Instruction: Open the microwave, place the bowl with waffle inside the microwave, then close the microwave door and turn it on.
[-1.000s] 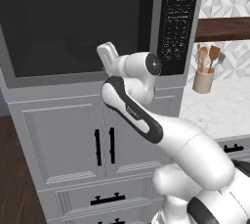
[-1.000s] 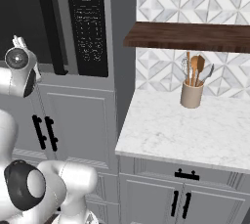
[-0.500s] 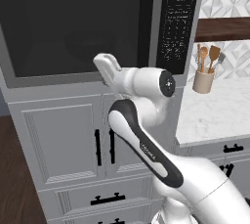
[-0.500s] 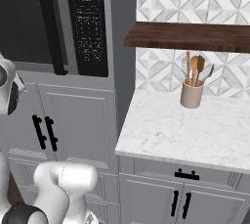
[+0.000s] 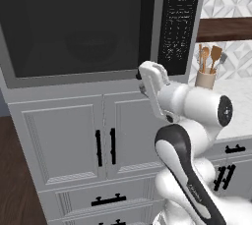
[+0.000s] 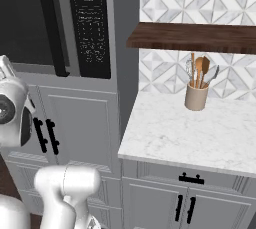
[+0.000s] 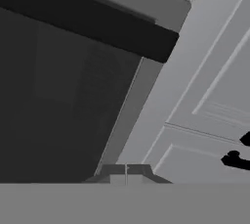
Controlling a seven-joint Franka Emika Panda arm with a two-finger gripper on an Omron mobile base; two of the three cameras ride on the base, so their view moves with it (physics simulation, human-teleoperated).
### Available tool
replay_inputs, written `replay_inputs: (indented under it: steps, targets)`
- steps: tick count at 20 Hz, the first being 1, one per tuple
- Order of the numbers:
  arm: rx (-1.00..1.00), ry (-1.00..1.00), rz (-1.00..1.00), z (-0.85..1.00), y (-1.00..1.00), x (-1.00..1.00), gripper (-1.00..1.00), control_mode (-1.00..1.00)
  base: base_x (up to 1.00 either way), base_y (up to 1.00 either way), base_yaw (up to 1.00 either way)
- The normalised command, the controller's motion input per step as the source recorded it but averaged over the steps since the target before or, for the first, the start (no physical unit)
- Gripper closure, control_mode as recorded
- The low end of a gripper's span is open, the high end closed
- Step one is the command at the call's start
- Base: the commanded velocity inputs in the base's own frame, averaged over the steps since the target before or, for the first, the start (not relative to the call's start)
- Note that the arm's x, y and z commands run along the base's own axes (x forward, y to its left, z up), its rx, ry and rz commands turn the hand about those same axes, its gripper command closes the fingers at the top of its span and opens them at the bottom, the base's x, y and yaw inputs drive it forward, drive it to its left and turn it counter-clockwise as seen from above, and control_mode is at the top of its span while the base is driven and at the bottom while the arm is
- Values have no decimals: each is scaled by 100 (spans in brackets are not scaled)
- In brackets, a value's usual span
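Note:
The microwave (image 5: 162,79) is built in above grey cabinets. Its door (image 5: 74,74) is closed, with the black bar handle (image 5: 147,17) and keypad (image 5: 177,22) to the right. My gripper (image 5: 142,77) is shut and empty, drawn back some way from the door, with clear space between. In the hand view the fingertips (image 7: 117,171) meet, facing the door's grey frame (image 7: 141,96), dark window (image 7: 53,110) and handle (image 7: 88,20). A dim rounded shape (image 5: 93,47) sits behind the glass; I cannot tell whether it is the bowl. The waffle is hidden.
Grey cabinet doors (image 5: 64,140) with short black handles (image 5: 98,148) stand below the microwave. To the right are a marble counter (image 6: 190,128), a beige crock of wooden spoons (image 6: 196,95) and a dark wood shelf (image 6: 195,37). My elbow (image 5: 202,108) bulges before the counter.
My hand has drawn back, away from the microwave front, and down. The elbow moved back with it. The door stayed closed and the gripper stayed shut.

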Motion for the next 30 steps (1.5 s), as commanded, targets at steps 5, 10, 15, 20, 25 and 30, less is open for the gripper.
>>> replay_inputs:
  steps: [5,10,15,20,25,30]
  targets:
    - [29,2,-24,8,-100,-71,100,-100,0,0,0]
    - [20,0,-13,2,-80,-49,100,-100,0,0,0]
    - [12,0,-10,-12,-66,-1,100,-100,0,0,0]
    - [16,-1,-3,2,-67,19,100,-100,0,0,0]
    - [14,-7,6,31,-21,21,100,-100,0,0,0]
    - [1,-2,7,27,1,40,100,-100,0,0,0]
